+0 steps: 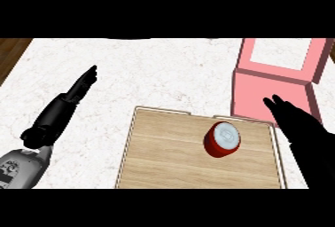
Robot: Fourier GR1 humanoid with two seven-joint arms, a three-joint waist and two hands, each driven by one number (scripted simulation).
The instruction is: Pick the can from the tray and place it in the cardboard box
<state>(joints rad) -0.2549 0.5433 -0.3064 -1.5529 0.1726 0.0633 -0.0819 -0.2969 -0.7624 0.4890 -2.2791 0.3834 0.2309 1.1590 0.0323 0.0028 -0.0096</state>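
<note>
Red can (222, 140) upright on wooden tray (170, 159), near its far right corner. Right hand (297, 122) just right of can, fingers straight, together, not touching it. Pink box (274, 84) beyond tray's far right corner. Left hand (78, 91) open, well left.

Counter top (163, 75): white stone with faint grey speckling and veining, fills most of the view. Surface evenly lit, matte, no glare spots.

Left of the counter, at the upper left corner of the view: a narrow strip of dark brown wood-grain surface (12, 53), set along the counter's slanted left edge. Cannot tell whether it is floor or other furniture.

Far edge of the counter lies near the top of the view; nothing readable beyond it.
</note>
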